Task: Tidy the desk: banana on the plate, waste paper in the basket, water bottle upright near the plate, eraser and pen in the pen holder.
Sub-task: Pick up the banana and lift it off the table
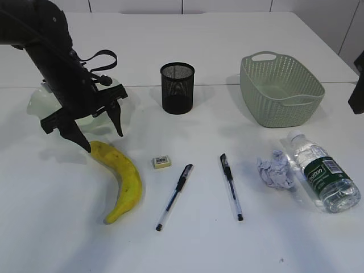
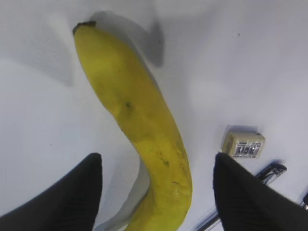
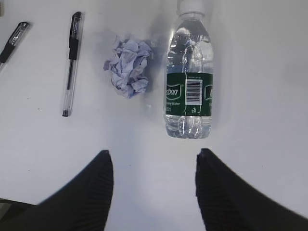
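Hovering over the banana's (image 1: 124,183) upper end, the left gripper (image 1: 102,132) has its jaws spread wide; in its wrist view the 2 fingertips (image 2: 72,192) stand on either side of the fruit without touching it. The banana lies flat on the desk (image 1: 57,239), curving down toward the near edge. Behind the arm, the pale green plate (image 1: 38,103) shows only partly. Just right of the banana sits the eraser (image 1: 161,162), then 2 pens (image 1: 175,197) lying apart. Farther back stand the pen holder (image 1: 177,87) and the basket (image 1: 281,89). The right gripper (image 3: 154,178) hangs open over bare desk, nothing between its fingers; ahead of it the waste paper (image 3: 128,67) lies beside the water bottle (image 3: 188,72), which rests on its side.
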